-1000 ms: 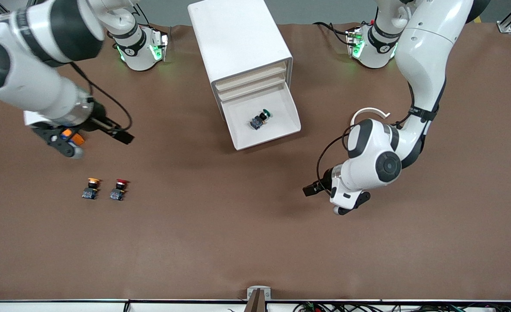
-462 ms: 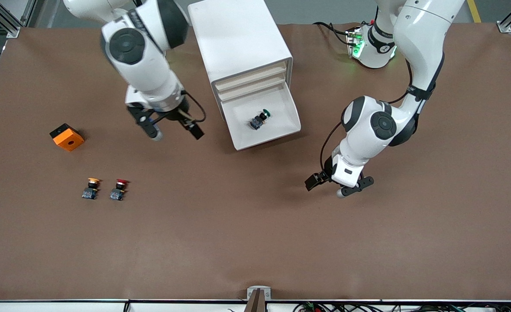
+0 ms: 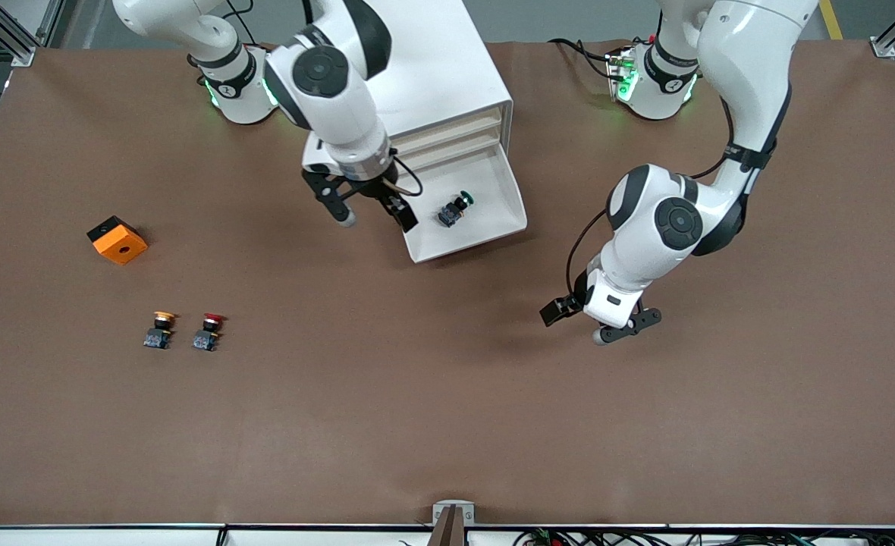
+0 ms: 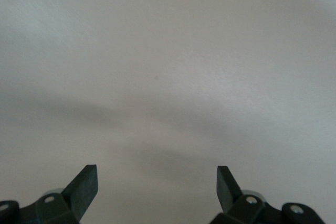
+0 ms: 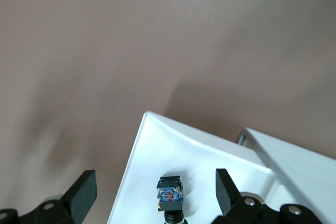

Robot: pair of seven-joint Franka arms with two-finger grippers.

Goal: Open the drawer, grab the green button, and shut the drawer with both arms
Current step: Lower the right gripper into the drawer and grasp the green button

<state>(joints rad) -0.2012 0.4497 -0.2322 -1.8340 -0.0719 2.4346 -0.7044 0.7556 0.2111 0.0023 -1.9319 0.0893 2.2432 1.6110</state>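
Note:
The white cabinet (image 3: 417, 68) has its lowest drawer (image 3: 493, 205) pulled open. The green-capped button (image 3: 456, 208) lies on its side in the drawer. My right gripper (image 3: 378, 220) is open and empty, over the drawer's edge toward the right arm's end of the table. In the right wrist view the button (image 5: 169, 192) lies in the drawer (image 5: 142, 150), between the fingers of my right gripper (image 5: 155, 182) but below them. My left gripper (image 3: 591, 326) is open and empty over bare table nearer the front camera than the cabinet. The left wrist view shows my left gripper (image 4: 157, 179) over bare table.
An orange block (image 3: 117, 240) lies toward the right arm's end of the table. A yellow-capped button (image 3: 161, 328) and a red-capped button (image 3: 208, 331) stand side by side nearer the front camera than the block.
My right gripper moved away from above the orange block and swung across to the open drawer's edge. My left gripper shifted slightly and turned.

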